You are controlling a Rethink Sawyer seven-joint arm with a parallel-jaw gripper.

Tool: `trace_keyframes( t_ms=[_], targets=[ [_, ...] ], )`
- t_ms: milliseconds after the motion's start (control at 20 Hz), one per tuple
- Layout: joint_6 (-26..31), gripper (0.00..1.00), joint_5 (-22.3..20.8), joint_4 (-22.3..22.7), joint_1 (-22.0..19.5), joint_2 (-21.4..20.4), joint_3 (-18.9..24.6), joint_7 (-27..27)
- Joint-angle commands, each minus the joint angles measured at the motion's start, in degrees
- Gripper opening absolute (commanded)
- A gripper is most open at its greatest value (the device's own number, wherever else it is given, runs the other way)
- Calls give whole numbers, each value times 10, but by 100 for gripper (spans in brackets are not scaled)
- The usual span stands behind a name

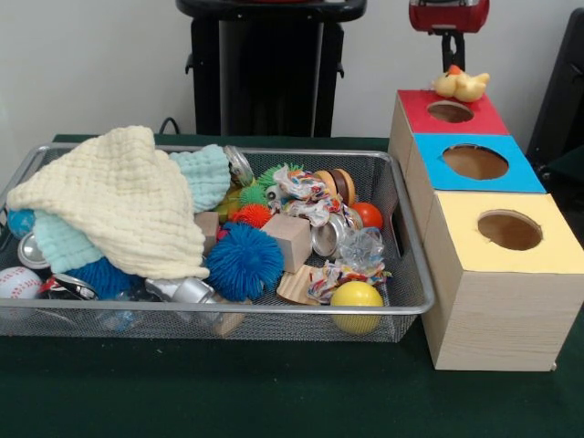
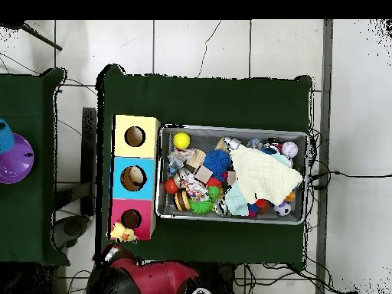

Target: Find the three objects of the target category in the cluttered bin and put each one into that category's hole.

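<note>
The silver wire-mesh bin (image 1: 401, 310) is full of toys; it also shows in the overhead view (image 2: 230, 128). A yellow duck (image 1: 461, 85) with an orange beak sits on the far edge of the red box top, just behind the round hole (image 1: 450, 111). In the overhead view the duck (image 2: 121, 232) lies at the red top's edge beside the hole (image 2: 131, 219). My gripper (image 1: 453, 57) hangs right above the duck, very close to its head. The teddy bear and the tiger are hidden.
The blue-topped box (image 1: 474, 162) and the yellow-topped box (image 1: 509, 230) stand in a row with the red one, right of the bin. In the bin lie a cream cloth (image 1: 119, 201), a blue spiky ball (image 1: 244, 260), a yellow ball (image 1: 356, 297), wooden blocks and rope toys.
</note>
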Motion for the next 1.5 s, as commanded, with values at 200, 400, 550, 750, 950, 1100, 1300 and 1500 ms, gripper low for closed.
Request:
trace_keyframes(
  t_ms=[200,400,550,750,950,1100,1300,1500],
  targets=[
    [20,0,27,-69,-33,-5,63,61],
    [20,0,31,-67,-35,-6,68,66],
    [19,0,30,-66,-40,-5,71,66],
    [24,0,27,-68,-38,-7,70,59],
    [24,0,26,-72,-30,-5,61,57],
    [28,0,20,-79,-21,-6,49,47],
    [38,0,4,-94,-7,-5,23,25],
    [48,0,-7,-108,15,-11,-5,12]
  ],
)
